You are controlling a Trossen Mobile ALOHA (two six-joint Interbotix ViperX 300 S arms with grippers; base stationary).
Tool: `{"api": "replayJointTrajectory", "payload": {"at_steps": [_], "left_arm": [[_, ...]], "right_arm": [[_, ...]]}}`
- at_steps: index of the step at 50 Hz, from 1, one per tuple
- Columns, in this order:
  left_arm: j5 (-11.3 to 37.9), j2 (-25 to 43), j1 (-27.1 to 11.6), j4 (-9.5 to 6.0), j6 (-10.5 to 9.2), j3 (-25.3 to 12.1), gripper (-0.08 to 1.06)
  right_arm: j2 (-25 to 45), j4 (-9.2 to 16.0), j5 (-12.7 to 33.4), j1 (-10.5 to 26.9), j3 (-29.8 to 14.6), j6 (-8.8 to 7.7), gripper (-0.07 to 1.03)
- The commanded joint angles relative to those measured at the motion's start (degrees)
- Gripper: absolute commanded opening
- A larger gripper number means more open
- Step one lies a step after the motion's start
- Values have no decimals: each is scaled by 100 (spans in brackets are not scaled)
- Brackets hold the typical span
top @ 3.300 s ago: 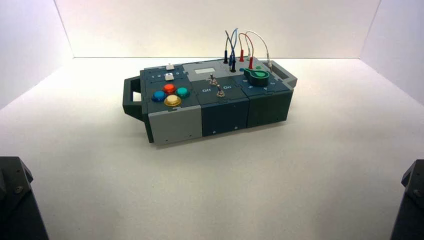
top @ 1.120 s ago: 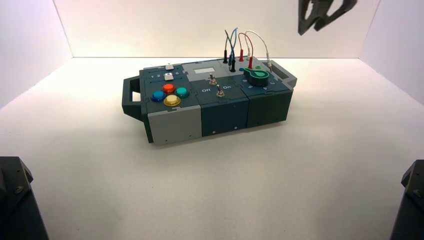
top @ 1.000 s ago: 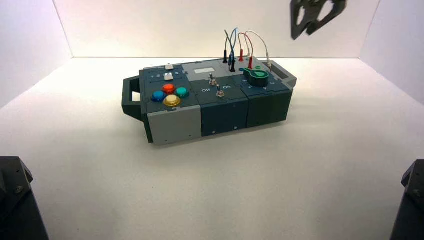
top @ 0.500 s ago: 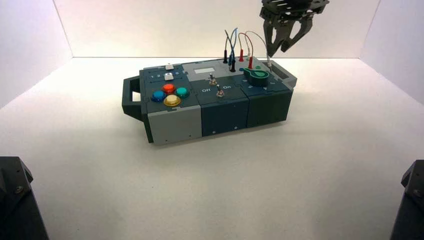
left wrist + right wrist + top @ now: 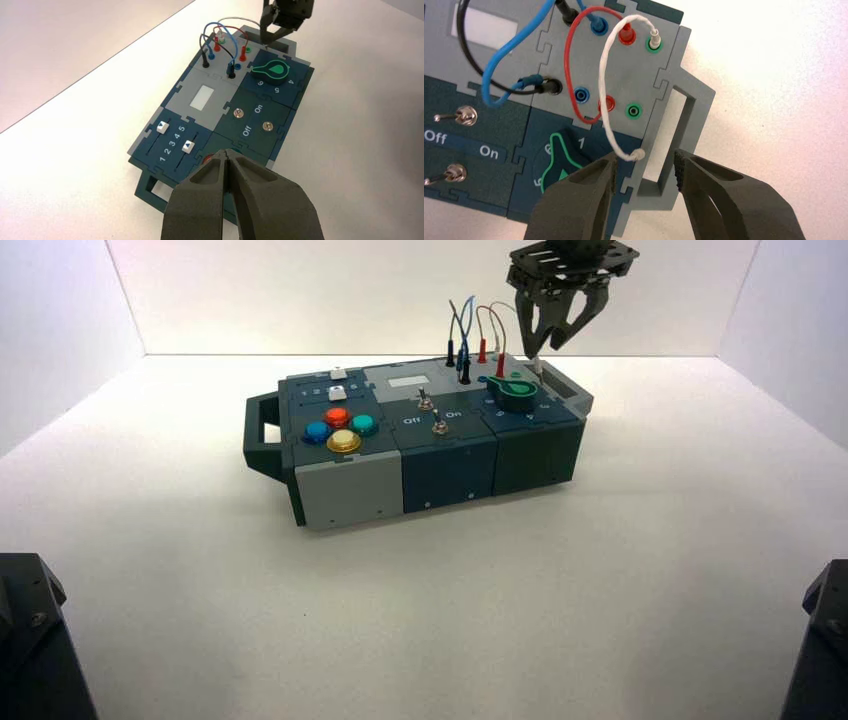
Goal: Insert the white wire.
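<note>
White table (image 5: 600, 590), box (image 5: 440, 465) mid-table. Right gripper (image 5: 644, 172) open wide over box's right-end handle, straddling white wire's (image 5: 606, 100) loose tip. Left gripper (image 5: 229, 172) closed, empty, hanging near the sliders' end.

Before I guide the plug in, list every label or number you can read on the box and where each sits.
"Off" and "On": between the two toggle switches.
"1 2 3 4 5": between the two sliders.
"6 5 4": beside the green knob; the right wrist view also shows "1" there.
The pale display window shows no text.
The sockets by the white wire carry no labels.
</note>
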Motion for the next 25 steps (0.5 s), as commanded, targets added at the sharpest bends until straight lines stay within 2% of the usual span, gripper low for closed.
{"api": "replayJointTrajectory", "payload": {"at_steps": [1,21,25], "left_arm": [[-53,-26,-18,18,18,-158,-3],[-53,-26,-9,35,26,-158,-3],[-62,-26,-9,35,26,-158,-3]], "right_arm": [[-18,0,0,18,-202,-35,54],[211,0,53,18,-299,-35,35],[220,0,70,18,-299,-35,21]]}}
